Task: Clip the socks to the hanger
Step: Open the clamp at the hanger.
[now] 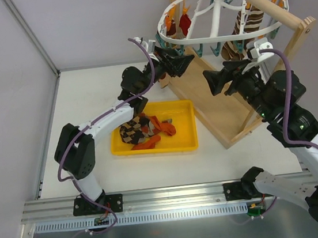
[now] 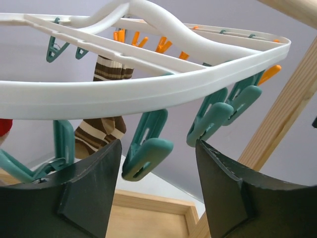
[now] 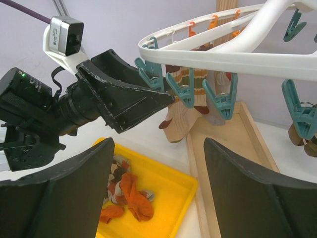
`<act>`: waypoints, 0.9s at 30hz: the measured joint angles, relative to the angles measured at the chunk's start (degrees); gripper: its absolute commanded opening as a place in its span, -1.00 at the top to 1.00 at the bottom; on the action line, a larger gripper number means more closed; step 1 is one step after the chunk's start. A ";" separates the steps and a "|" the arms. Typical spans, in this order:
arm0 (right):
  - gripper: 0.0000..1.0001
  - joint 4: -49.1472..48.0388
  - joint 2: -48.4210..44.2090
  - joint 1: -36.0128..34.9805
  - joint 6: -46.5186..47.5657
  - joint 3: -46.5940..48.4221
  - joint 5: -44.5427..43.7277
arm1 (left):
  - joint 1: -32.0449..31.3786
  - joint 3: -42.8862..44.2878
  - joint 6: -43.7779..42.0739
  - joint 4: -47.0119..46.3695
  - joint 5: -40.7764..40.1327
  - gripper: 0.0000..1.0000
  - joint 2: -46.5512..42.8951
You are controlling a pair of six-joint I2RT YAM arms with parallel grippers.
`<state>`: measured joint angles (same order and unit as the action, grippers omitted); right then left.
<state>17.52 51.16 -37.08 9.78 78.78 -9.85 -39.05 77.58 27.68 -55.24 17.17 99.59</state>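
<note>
Watching this rig from above, and I'd call the job partly done. The hanger [image 2: 148,91] is up on the wooden stand [image 1: 222,111], hooked over the rod [image 1: 254,0] at the back right of the surface [image 1: 86,93]. A few pieces are already pinned: an orange-red sock [image 1: 185,24] at the far left of the ring and some brown striped ones [image 1: 241,30] on the right side. The remaining socks [image 1: 146,129], argyle and orange-red mixed, lie heaped in the yellow tray [image 1: 174,148], so there's plenty left to do.

The left claw [image 2: 157,146] is raised to the ring's near-left rim. It's spread and empty, with a teal clip [image 2: 146,151] hanging in the gap between its fingers; I can't tell if it's touching yet. The right claw [image 3: 159,144] is also spread and holds nothing, aimed leftward under the ring. My guess is a clip gets worked next, but no sock is in either claw, so one has to come up from the tray first.

The ring sits roughly flat, with its long axis running side to side across the front of the arms. The clips and pinned socks dangle straight down.
</note>
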 measured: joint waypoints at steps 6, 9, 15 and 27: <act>-0.58 0.00 -0.59 0.00 0.33 0.02 -0.11 | 0.00 0.59 -0.02 -1.03 -1.40 0.16 1.75; -0.57 0.96 0.46 0.00 0.33 1.07 -0.17 | -0.02 0.46 -0.17 -1.46 -2.21 0.29 1.79; -0.56 1.55 5.35 0.00 0.28 5.66 2.64 | -0.02 -0.20 -0.68 -2.34 -2.95 0.56 1.75; -0.54 2.64 15.78 -0.33 0.31 13.73 9.40 | -0.66 -5.05 -1.53 -4.50 -4.83 0.78 -0.28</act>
<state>20.16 66.94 -37.41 10.09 92.51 -0.45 -39.70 72.53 26.15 -59.75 12.34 99.31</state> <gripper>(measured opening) 0.775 0.193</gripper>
